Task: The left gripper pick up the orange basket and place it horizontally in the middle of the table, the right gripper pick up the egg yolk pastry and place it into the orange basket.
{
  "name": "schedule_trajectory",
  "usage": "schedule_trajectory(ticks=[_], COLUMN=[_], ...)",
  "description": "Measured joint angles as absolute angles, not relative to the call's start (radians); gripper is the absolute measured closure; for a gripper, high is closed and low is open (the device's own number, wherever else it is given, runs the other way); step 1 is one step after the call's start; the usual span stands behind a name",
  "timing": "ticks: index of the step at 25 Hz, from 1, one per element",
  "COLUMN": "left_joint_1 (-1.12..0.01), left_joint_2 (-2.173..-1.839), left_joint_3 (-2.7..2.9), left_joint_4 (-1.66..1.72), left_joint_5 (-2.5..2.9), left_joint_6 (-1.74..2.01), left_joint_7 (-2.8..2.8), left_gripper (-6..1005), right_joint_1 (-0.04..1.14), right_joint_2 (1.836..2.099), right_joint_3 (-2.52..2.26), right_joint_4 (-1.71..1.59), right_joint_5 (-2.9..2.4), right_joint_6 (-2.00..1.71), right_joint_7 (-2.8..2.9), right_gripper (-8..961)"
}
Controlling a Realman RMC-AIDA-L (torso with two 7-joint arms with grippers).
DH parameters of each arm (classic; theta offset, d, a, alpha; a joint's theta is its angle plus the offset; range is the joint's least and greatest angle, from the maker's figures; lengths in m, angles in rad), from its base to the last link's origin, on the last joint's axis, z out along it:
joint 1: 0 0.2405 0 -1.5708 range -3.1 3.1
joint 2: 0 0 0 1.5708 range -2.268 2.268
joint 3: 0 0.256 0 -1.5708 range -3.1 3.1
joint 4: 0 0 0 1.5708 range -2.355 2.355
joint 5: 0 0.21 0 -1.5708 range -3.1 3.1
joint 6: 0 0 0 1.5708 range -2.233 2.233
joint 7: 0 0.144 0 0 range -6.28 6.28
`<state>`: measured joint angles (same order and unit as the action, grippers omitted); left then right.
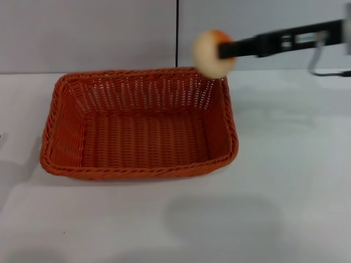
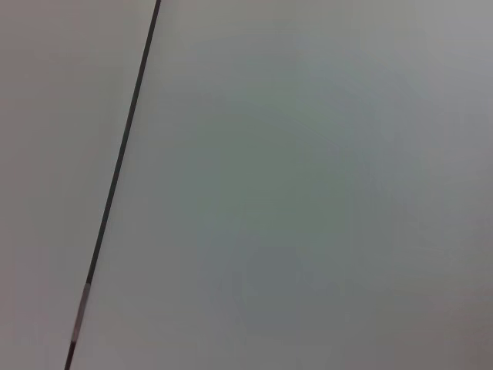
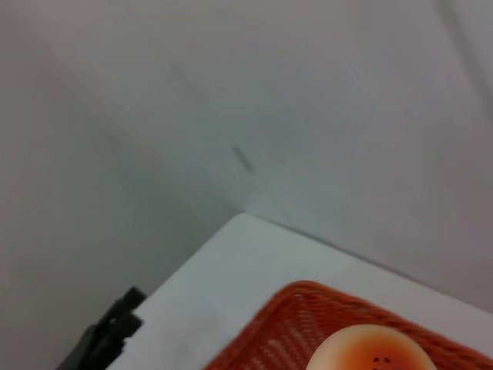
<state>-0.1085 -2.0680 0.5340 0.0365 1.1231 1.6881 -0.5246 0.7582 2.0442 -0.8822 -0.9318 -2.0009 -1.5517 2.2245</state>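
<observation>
The orange basket lies lengthwise across the middle of the white table, empty inside. My right gripper reaches in from the right, above the basket's far right corner, shut on the egg yolk pastry, which hangs in the air. In the right wrist view the pastry shows just over the basket's rim. The left gripper appears only as a dark claw beyond the table's edge in the right wrist view. It is out of the head view.
A grey wall with a dark vertical seam stands behind the table. The left wrist view shows only that plain wall and a seam. Bare tabletop lies in front of and to the right of the basket.
</observation>
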Motion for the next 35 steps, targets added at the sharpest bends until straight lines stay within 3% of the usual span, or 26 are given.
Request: schedule_trajectory(ticks=[5,14,19,22,23,26,28,35], left_joint_1=[-0.104,-0.102,-0.108,-0.105,-0.104,-0.098,-0.095,-0.091], left_joint_2=[-2.068,-2.068,-2.068,-2.068,-2.068,-2.068,-2.068,-2.069], left_joint_3=[0.531,0.529,0.529,0.528,0.528,0.527,0.526,0.505], left_joint_4=[0.022,0.012,0.012,0.012,0.012,0.012,0.012,0.011], left_joint_5=[1.12,1.12,1.123,1.121,1.119,1.117,1.117,1.115], left_joint_6=[1.687,1.687,1.706,1.72,1.721,1.721,1.718,1.723], left_joint_7=[-0.517,-0.511,-0.511,-0.511,-0.511,-0.511,-0.51,-0.5], left_gripper=[186,186,186,186,186,186,186,186], right_joint_1=[0.821,0.802,0.698,0.594,0.507,0.439,0.353,0.31], right_joint_2=[2.063,2.067,2.075,2.076,2.076,2.076,2.073,2.074], right_joint_3=[-0.919,-0.964,-0.968,-0.975,-0.964,-0.946,-0.901,-0.818], right_joint_4=[-0.807,-0.822,-0.965,-0.992,-0.955,-0.88,-0.661,-0.334], right_joint_5=[-1.999,-1.991,-1.943,-1.799,-1.65,-1.492,-1.181,-0.89], right_joint_6=[-1.466,-1.419,-1.46,-1.463,-1.446,-1.432,-1.457,-1.557], right_joint_7=[2.114,2.074,2.017,1.876,1.73,1.565,1.21,0.701], right_gripper=[904,750,532,393,347,334,326,326])
